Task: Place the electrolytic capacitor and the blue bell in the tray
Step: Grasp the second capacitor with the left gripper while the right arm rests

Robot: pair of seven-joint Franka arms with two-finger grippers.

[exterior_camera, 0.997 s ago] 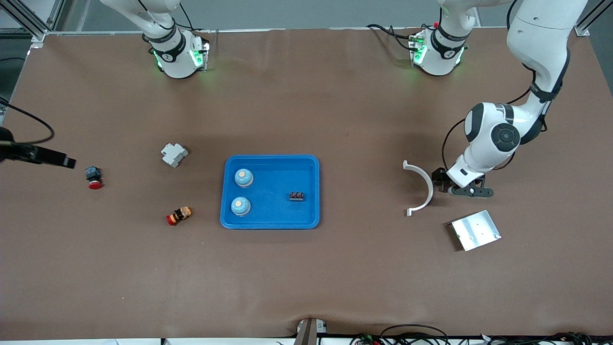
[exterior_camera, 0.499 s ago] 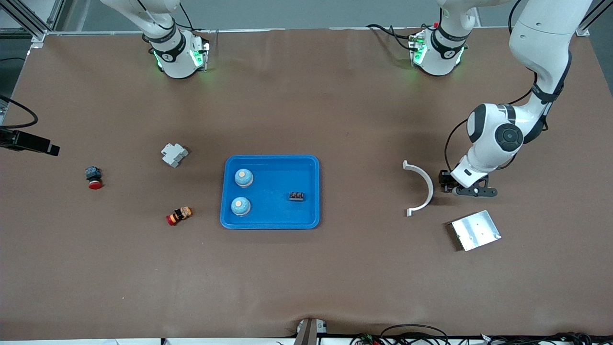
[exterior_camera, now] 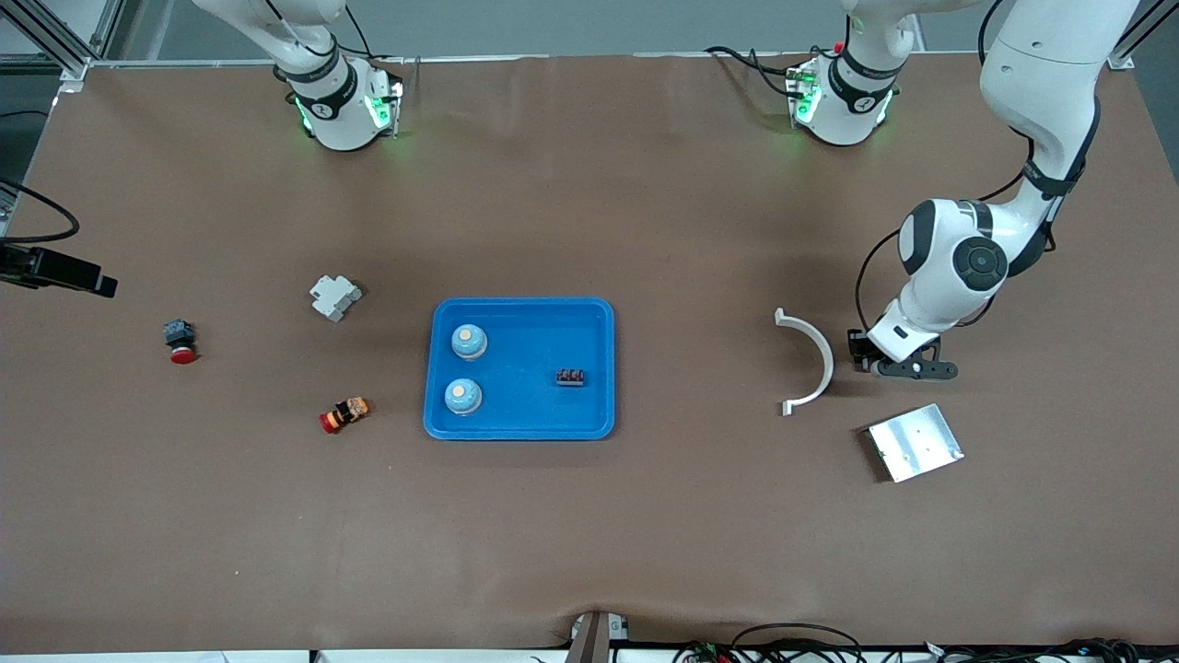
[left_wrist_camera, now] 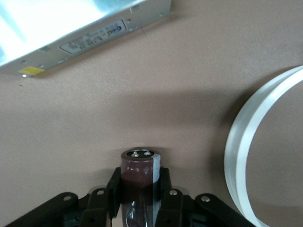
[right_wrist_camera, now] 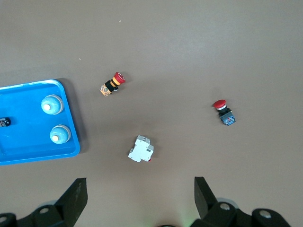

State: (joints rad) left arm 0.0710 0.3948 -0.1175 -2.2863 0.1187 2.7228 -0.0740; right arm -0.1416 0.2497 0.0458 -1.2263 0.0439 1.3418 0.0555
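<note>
Maroon capacitor (left_wrist_camera: 138, 182) clamped in left gripper (left_wrist_camera: 140, 198), low at the table's left-arm end.
Flanked by white arc (exterior_camera: 811, 361) and metal plate (exterior_camera: 915, 442); blue tray (exterior_camera: 589, 318) mid-table, holding two bells (exterior_camera: 469, 342) and a small black part (exterior_camera: 571, 377); right gripper (right_wrist_camera: 140, 196) spread wide, empty, waiting near the right-arm edge.

Two bells (exterior_camera: 468, 342) and a terminal block (exterior_camera: 570, 377) lie in the tray (exterior_camera: 521, 427).
</note>
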